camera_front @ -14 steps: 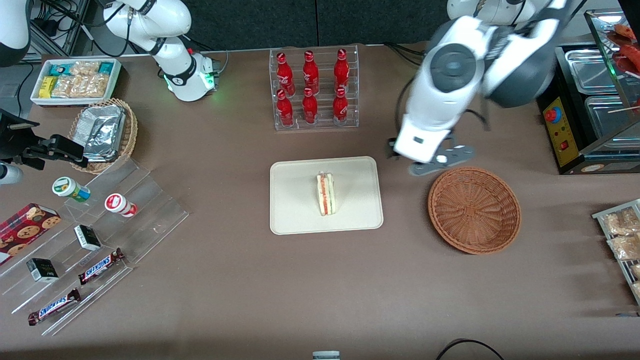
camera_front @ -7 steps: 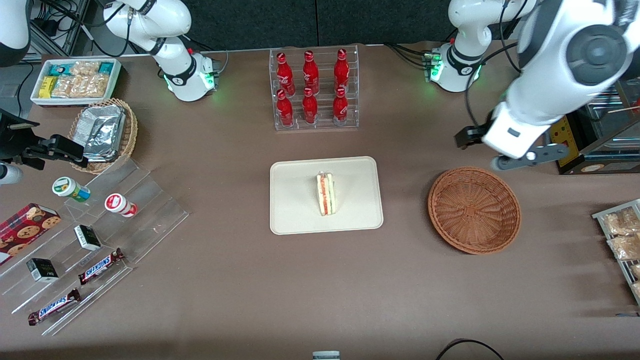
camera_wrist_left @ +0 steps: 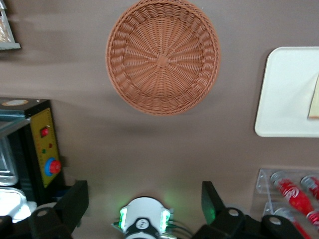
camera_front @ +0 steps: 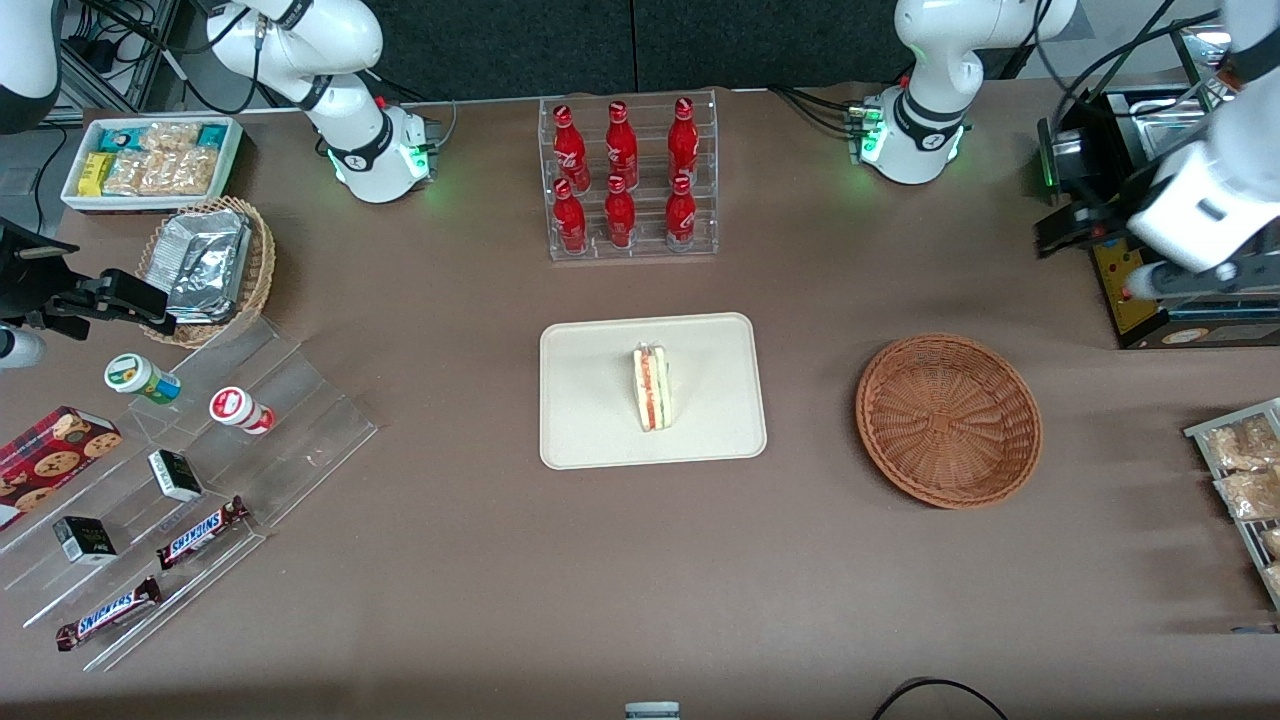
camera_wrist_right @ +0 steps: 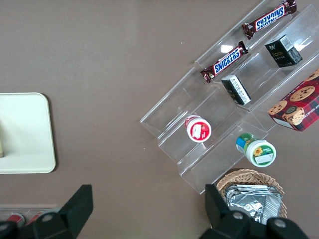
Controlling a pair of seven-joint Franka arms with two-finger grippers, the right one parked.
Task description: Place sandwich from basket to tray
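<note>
Gripper [camera_wrist_left: 144,199] raised high above the desk [camera_front: 500,600] at the working arm's end, over the black box with the yellow panel [camera_front: 1120,285]; fingers [camera_wrist_left: 75,196] spread wide apart, holding nothing. In the front view the black gripper shows beside the arm's white wrist, at about 2 o'clock from the basket [camera_front: 948,420].

Basket: round, shallow, reddish-brown wicker, weave radiating from a centre knot, nothing in it. Sits on the desk, well apart from the gripper, at 3 o'clock from the tray [camera_front: 580,440].

Tray: flat cream plastic rectangle, rounded corners, low rim, long side running 9 to 3 o'clock. Near the basket, not touching.

Sandwich [camera_front: 652,388] lies on the tray, about centre. Small wedge, pale bread in clear wrap, red, orange and green filling stripe showing along the edge. Long axis runs 12 to 6 o'clock in the front view, narrower end toward 12, wider end toward 6. Only a pale sliver of it shows in the left wrist view.

At 12 o'clock from the tray, a clear acrylic rack with six red bottles [camera_front: 620,180], upright in two rows.

Desk surface is matte brown cloth.
</note>
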